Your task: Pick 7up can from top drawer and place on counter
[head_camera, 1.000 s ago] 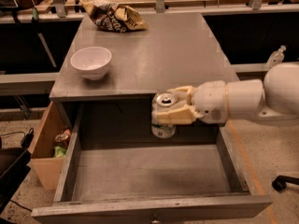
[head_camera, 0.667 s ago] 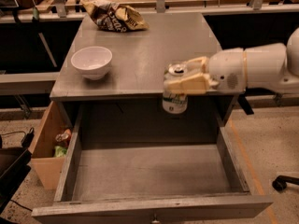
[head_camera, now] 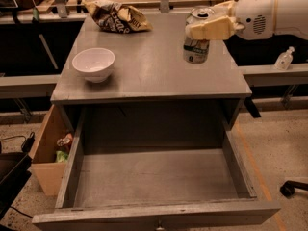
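I see a tan wooden box (head_camera: 45, 154) holding colourful scraps (head_camera: 62, 148), a glossy white bowl (head_camera: 93, 64) on the matte grey counter (head_camera: 144, 73), the shallow grey top drawer (head_camera: 159, 177) open, and the cream gripper (head_camera: 199, 29) clamped on the silvery 7up can (head_camera: 196, 49) over the counter's right side.

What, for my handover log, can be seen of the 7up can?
The 7up can is a small pale silvery cylinder with green markings and a shiny pull-tab top. It is upright over the right rear of the counter, its upper body clamped by the cream claw reaching in from the right. Its base is clear of the surface.
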{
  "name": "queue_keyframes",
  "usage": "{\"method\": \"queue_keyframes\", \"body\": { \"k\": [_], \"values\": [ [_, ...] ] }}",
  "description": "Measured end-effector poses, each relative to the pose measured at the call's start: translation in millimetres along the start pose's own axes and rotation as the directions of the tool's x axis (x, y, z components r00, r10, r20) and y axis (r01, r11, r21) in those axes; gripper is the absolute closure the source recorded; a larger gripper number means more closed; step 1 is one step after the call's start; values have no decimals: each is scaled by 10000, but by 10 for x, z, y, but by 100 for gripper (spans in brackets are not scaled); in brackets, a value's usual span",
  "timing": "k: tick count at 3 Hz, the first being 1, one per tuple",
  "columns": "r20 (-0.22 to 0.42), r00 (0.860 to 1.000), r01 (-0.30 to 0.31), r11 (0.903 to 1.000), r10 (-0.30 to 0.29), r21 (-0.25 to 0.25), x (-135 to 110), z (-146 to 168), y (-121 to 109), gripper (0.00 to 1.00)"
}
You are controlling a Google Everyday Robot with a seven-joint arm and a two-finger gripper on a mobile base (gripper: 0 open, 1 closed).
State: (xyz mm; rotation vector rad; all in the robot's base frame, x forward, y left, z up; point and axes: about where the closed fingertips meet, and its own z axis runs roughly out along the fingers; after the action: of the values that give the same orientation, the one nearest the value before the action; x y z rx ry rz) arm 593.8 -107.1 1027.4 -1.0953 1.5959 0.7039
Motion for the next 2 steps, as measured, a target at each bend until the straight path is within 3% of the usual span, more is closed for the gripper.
{"method": "queue_keyframes", "body": {
  "k": [1, 2],
  "values": [
    [0, 10000, 1, 10000, -1, -2, 0, 1, 0, 100],
    [307, 9984, -476, 9986, 469, 210, 56, 38, -249, 100]
  ]
}}
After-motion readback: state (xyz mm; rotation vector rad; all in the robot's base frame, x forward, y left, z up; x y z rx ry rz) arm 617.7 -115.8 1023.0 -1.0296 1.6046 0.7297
